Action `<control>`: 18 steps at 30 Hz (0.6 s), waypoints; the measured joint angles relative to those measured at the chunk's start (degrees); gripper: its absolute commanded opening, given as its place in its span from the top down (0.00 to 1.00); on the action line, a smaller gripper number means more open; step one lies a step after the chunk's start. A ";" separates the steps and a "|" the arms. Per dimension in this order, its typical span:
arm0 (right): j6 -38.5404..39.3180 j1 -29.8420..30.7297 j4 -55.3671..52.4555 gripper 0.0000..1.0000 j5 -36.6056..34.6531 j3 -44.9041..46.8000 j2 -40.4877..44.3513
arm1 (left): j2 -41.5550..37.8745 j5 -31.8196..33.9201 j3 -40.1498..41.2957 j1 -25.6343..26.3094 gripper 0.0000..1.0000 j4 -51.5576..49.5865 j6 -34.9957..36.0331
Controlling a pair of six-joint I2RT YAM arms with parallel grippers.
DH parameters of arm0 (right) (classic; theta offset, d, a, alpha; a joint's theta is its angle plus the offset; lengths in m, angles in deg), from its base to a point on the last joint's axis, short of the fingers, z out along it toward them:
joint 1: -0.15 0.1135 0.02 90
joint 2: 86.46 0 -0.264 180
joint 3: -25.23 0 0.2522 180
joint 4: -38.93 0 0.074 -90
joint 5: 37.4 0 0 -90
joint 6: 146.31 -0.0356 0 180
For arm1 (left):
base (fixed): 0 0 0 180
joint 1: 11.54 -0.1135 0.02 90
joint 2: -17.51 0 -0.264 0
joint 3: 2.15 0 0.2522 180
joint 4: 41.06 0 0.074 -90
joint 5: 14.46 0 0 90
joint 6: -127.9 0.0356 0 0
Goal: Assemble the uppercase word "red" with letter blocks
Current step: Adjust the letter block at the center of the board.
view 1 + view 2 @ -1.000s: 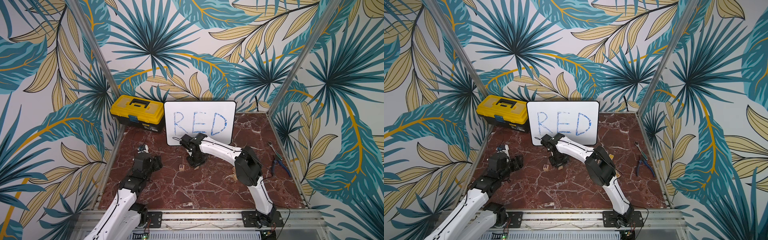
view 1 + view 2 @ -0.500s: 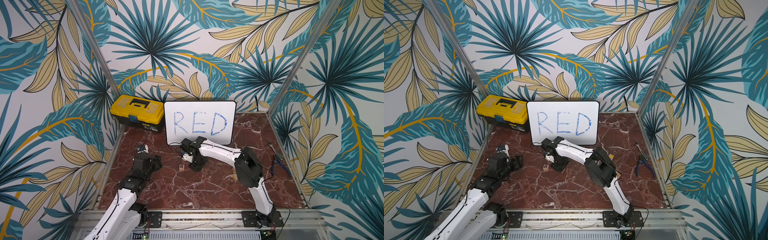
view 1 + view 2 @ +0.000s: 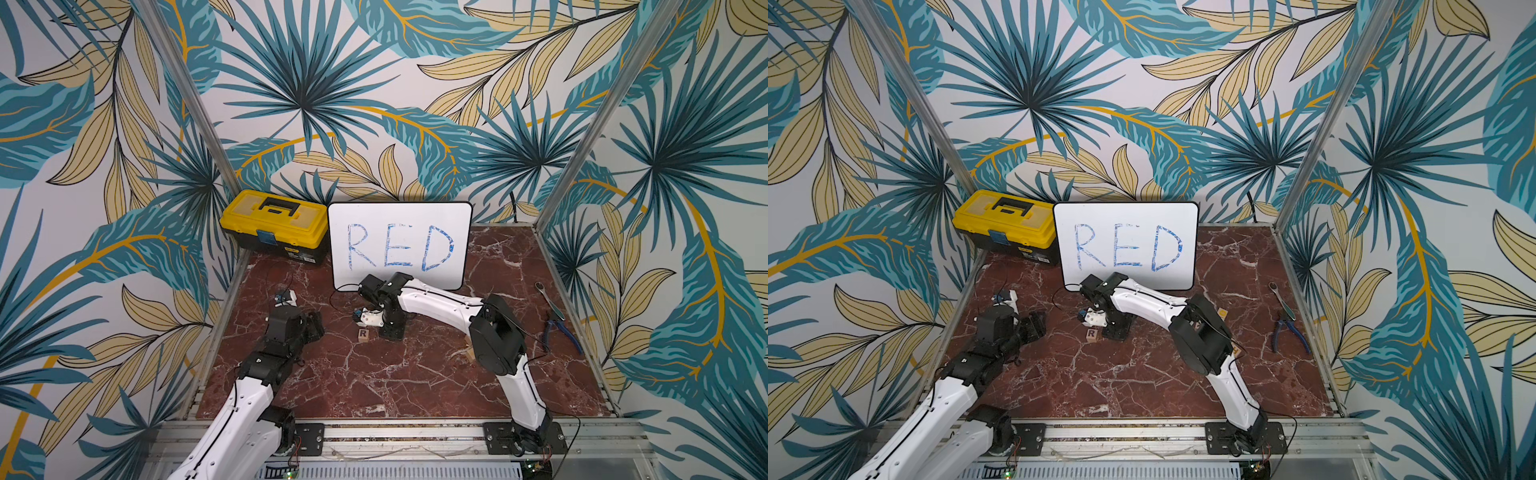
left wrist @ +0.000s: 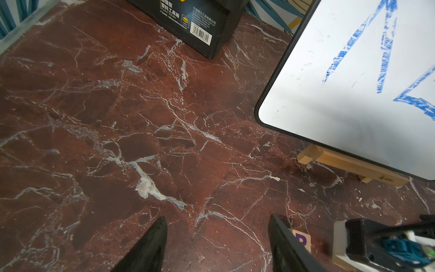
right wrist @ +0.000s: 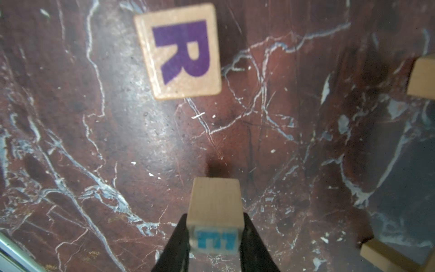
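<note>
A pale wooden letter block with a dark R (image 3: 363, 334) (image 3: 1092, 333) (image 5: 181, 51) lies face up on the red marble floor (image 3: 374, 374), in front of the whiteboard. My right gripper (image 5: 214, 217) (image 3: 392, 332) is shut on a second letter block (image 5: 215, 207) with a teal E on the face towards the camera. It hangs just right of the R block, close above the floor. My left gripper (image 4: 217, 217) (image 3: 316, 328) is open over bare floor, left of the R block (image 4: 302, 240), which sits just outside one finger.
A white board (image 3: 399, 245) with blue RED stands on a wooden easel at the back, a yellow toolbox (image 3: 274, 224) to its left. More wooden blocks (image 3: 1237, 351) (image 5: 421, 77) lie by the right arm's elbow. Pliers (image 3: 557, 328) and a wrench (image 3: 546, 297) lie at the right wall.
My right gripper has turned almost on the spot with the E block, ending beside the R block. The left arm has not moved.
</note>
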 measured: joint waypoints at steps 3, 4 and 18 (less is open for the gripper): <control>1.64 0.00 0.24 0.71 0.22 -0.76 -0.63 | 0.00 0.02 0.00 0.00 0.31 0.00 0.00; 2.21 0.00 0.24 0.71 0.33 -1.03 -0.87 | 0.00 0.04 0.00 0.00 0.31 0.00 0.00; 7.06 0.00 -0.15 0.69 1.33 -2.49 -3.34 | 0.00 0.28 0.00 0.00 0.31 0.00 0.00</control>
